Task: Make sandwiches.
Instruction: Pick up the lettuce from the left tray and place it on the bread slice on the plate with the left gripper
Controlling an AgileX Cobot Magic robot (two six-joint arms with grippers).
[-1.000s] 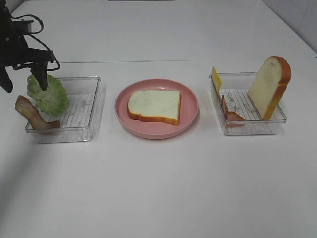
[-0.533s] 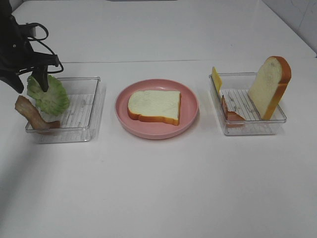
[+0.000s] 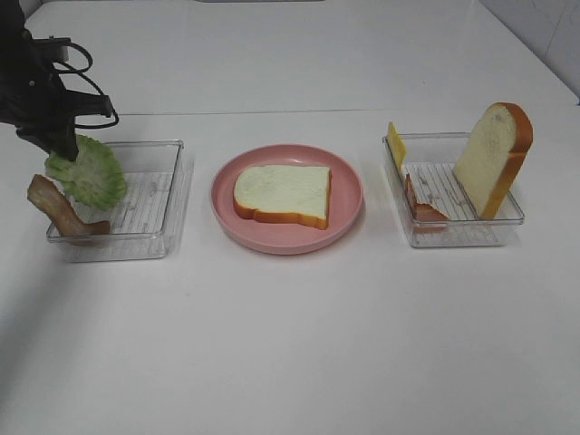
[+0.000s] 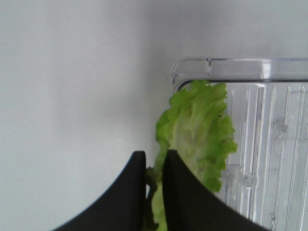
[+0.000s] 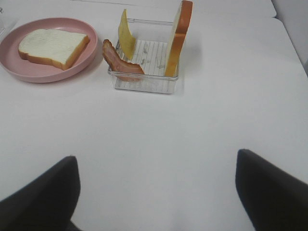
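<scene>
My left gripper (image 3: 65, 145) is shut on the top edge of the frilly green lettuce leaf (image 3: 88, 172), at the far left corner of the left clear tray (image 3: 163, 195). In the left wrist view the black fingers (image 4: 178, 192) pinch the lettuce (image 4: 197, 130). One bread slice (image 3: 283, 193) lies flat on the pink plate (image 3: 349, 195). A second bread slice (image 3: 494, 159) stands upright in the right tray (image 3: 453, 231) with a yellow cheese slice (image 3: 396, 143) and a bacon strip (image 3: 421, 207). Another bacon strip (image 3: 59, 210) hangs over the left tray's near left corner. My right gripper (image 5: 154, 156) is open and empty, well short of the right tray (image 5: 149, 84).
The white table stretches in front of the plate and trays. The right wrist view shows the plate (image 5: 14, 38) with its bread (image 5: 50, 45), the cheese (image 5: 126, 41), the bacon (image 5: 118, 60) and the upright bread (image 5: 178, 38).
My left gripper, open around the lettuce's top edge before, has shut on it and moved slightly sideways; the lettuce has shifted a little with it. Nothing else moved.
</scene>
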